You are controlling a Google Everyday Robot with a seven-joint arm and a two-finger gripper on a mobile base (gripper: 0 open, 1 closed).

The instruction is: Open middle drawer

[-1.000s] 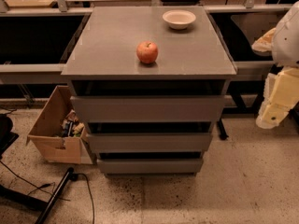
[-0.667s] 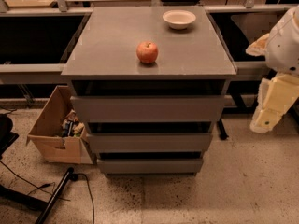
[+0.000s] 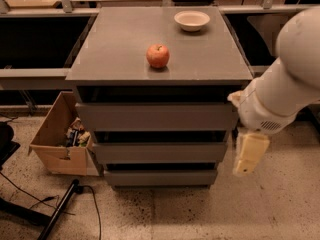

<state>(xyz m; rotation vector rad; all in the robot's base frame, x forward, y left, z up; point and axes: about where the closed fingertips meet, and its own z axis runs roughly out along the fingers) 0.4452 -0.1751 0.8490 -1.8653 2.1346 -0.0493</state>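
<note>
The grey cabinet has three stacked flat fronts. The middle drawer is the second front and sits flush and shut between the top front and the bottom front. My white arm comes in from the right. My cream-coloured gripper hangs down just off the cabinet's right edge, level with the middle drawer's right end and close to it. Whether it touches the drawer does not show.
A red apple and a white bowl sit on the cabinet top. An open cardboard box of small items stands on the floor at the left. A black cable and pole lie on the speckled floor. Light wooden shelves run behind.
My arm has swung left and down, bringing the gripper from well right of the cabinet to just beside the middle drawer's right end. The drawers, apple and bowl have not moved.
</note>
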